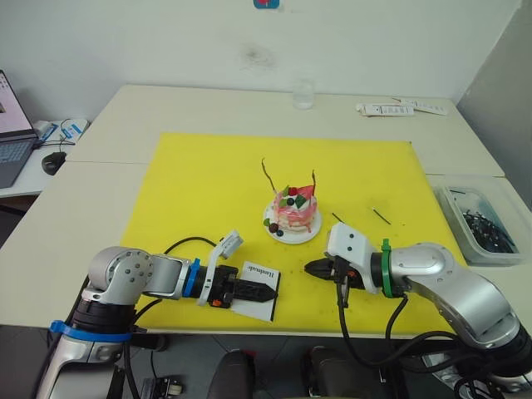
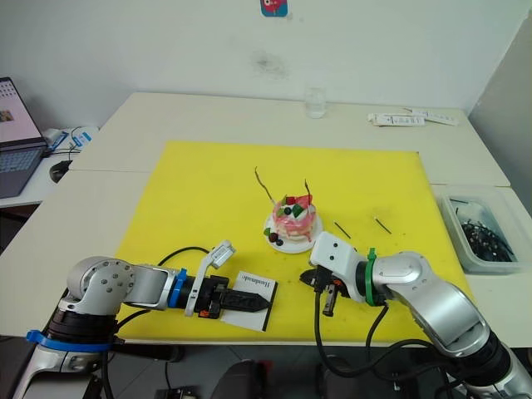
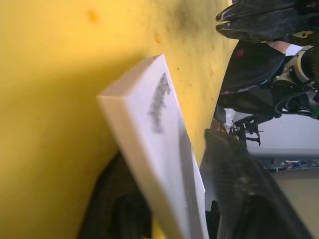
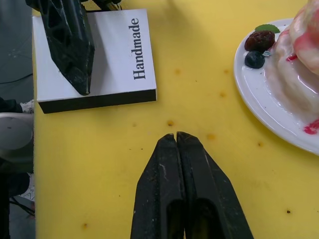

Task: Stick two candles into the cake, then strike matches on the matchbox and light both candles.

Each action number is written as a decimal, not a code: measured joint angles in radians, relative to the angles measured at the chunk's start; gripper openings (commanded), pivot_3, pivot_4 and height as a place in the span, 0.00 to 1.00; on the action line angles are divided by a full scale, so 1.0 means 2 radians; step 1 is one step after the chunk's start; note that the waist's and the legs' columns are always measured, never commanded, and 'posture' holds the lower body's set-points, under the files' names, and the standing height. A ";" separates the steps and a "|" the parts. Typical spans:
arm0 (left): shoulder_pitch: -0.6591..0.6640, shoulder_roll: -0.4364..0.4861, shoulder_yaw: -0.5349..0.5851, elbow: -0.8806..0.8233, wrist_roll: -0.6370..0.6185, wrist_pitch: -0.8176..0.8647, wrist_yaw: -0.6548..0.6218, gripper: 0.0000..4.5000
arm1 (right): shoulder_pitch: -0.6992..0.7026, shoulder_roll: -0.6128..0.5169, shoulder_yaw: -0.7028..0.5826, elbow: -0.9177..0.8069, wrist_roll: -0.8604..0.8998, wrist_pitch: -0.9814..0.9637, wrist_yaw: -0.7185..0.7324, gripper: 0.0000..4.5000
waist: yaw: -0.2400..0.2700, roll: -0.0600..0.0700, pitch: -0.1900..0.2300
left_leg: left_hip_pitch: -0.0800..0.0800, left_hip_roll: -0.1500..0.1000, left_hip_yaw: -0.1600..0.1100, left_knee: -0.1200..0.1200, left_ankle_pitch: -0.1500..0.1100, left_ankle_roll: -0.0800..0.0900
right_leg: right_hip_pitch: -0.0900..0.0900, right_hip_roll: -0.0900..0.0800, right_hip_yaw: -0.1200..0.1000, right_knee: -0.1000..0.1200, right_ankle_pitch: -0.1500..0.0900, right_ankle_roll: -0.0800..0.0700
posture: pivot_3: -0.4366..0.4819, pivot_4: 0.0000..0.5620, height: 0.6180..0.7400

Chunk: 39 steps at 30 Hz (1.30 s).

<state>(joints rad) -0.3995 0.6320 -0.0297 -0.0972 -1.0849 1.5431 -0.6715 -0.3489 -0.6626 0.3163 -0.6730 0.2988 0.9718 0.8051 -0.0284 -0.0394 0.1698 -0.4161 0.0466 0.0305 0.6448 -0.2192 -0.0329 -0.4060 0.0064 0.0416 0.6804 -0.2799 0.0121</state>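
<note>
The pink-and-white cake point(image 1: 293, 214) stands on its white plate point(image 4: 259, 104) in the middle of the yellow mat point(image 1: 199, 183). Both thin reddish candles point(image 1: 268, 174) point(image 1: 314, 179) stick up from the cake, unlit. Two short dark matches point(image 1: 337, 218) point(image 1: 381, 217) lie on the mat right of the cake. The white matchbox point(image 1: 259, 281) with "Handmade" lettering point(image 4: 139, 50) lies near the mat's front edge, and my left gripper point(image 1: 264, 292) is partly open around it, one finger point(image 4: 70, 45) across its top. Right of the box and in front of the cake, my right gripper point(image 4: 177, 135) is shut with nothing in it.
A clear bin point(image 1: 478, 220) of dark small parts sits at the table's right edge. A glass point(image 1: 303, 94) and white strips point(image 1: 399, 108) lie at the back. A laptop point(image 1: 12, 133) and mouse point(image 1: 52, 160) sit on the left side table.
</note>
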 measured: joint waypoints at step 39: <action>0.029 0.011 0.132 -0.073 -0.075 -0.027 -0.056 0.00 | 0.079 -0.025 -0.143 -0.033 0.049 -0.085 -0.027 0.04 | 0.000 -0.001 0.001 | -0.001 0.000 0.000 0.000 0.000 0.000 | 0.000 0.000 0.000 0.000 -0.001 0.000 | 0.48 0.27 1.00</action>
<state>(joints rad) -0.3410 0.6532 0.2342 -0.2438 -1.2355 1.4896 -0.7837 -0.1906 -0.7129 0.0301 -0.7397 0.3974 0.8018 0.7516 -0.0280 -0.0413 0.1716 -0.4174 0.0469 0.0306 0.6440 -0.2194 -0.0330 -0.4067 0.0057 0.0411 0.6798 -0.2812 0.0123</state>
